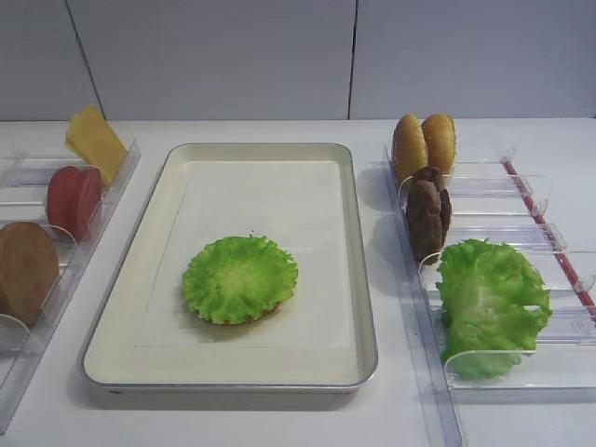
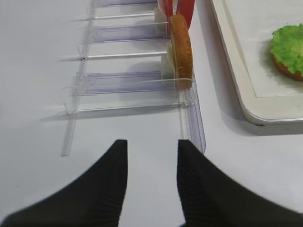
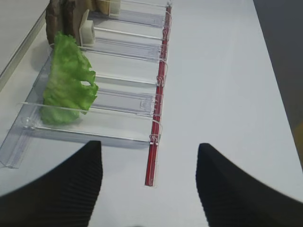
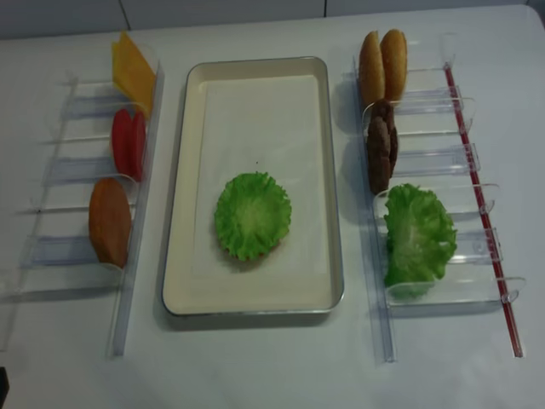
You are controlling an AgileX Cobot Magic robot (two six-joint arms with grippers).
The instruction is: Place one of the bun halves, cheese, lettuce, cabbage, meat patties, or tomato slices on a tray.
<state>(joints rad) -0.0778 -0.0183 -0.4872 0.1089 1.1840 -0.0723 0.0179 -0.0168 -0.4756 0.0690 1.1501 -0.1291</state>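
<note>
A frilly green lettuce leaf [image 1: 240, 277] rests on a bun half in the cream metal tray [image 1: 363, 317]. Both black grippers, right [image 3: 149, 182] and left [image 2: 151, 177], hover spread and empty beside the clear bins. The next layer could land off-centre and slide off the ruffled leaf.

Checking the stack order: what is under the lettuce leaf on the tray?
A bun's brown edge peeks out beneath the lettuce on the tray; anything between them is covered.
</note>
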